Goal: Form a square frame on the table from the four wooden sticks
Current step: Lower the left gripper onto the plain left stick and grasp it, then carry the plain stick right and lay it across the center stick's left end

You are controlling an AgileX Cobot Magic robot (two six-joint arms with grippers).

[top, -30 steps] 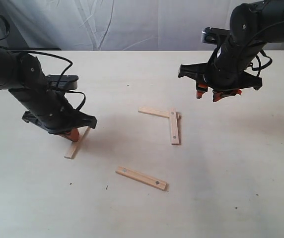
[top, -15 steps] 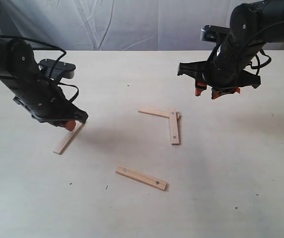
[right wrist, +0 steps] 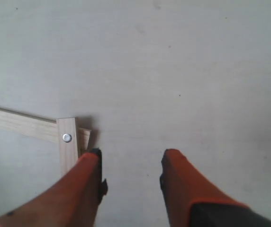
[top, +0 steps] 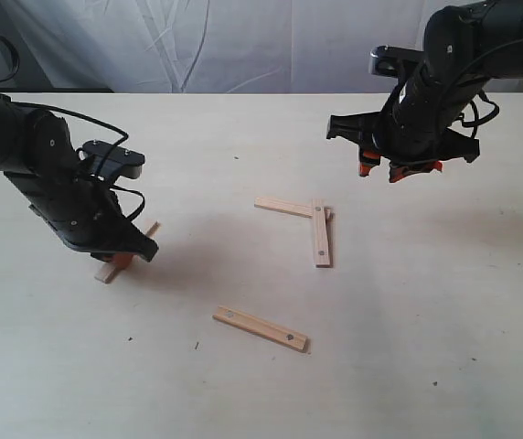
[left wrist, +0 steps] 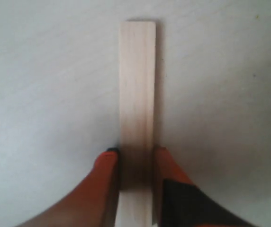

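one plain stick (left wrist: 136, 90), pinched by the left gripper (left wrist: 135, 158), has moved leftward over the table (top: 408, 302), away from the l-shaped corner (top: 321, 219), leaving the task half-done; right gripper (top: 397, 170) hovers spread.

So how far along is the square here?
One corner looks done: joined plain stick and joined dotted stick overlap in an L. In hand: left gripper pinches the third stick. Still to do: placing it and the loose dotted stick lying alone. The right gripper hangs open, empty.
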